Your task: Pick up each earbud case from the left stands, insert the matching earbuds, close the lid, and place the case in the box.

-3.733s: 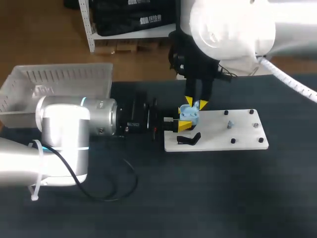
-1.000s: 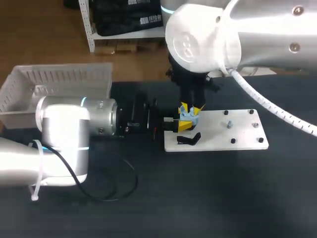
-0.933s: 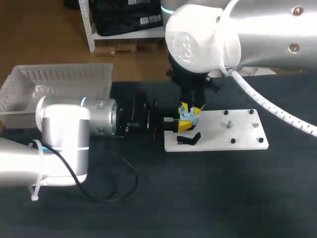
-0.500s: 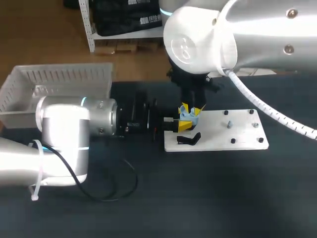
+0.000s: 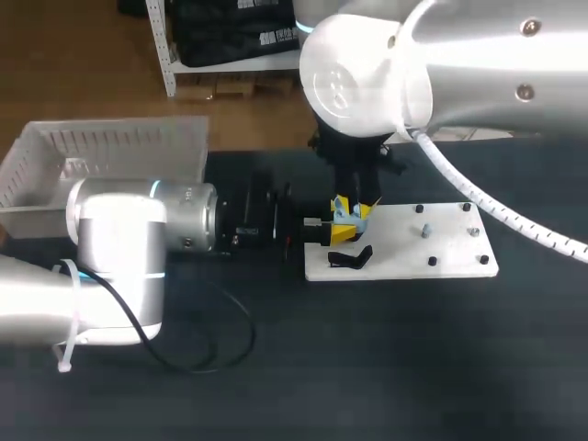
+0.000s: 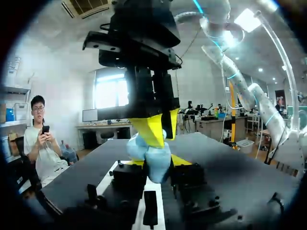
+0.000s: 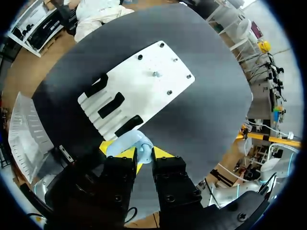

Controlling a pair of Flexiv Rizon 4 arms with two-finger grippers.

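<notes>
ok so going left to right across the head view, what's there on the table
clear box → blue earbud case at the left end of the white board → small grey peg near the middle of the board

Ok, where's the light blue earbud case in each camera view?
Head view: light blue rounded plastic earbud case at the white flat board's left end.
Left wrist view: case held in the left gripper.
Right wrist view: case just ahead of the right gripper.
Shared landmark: the board.
</notes>
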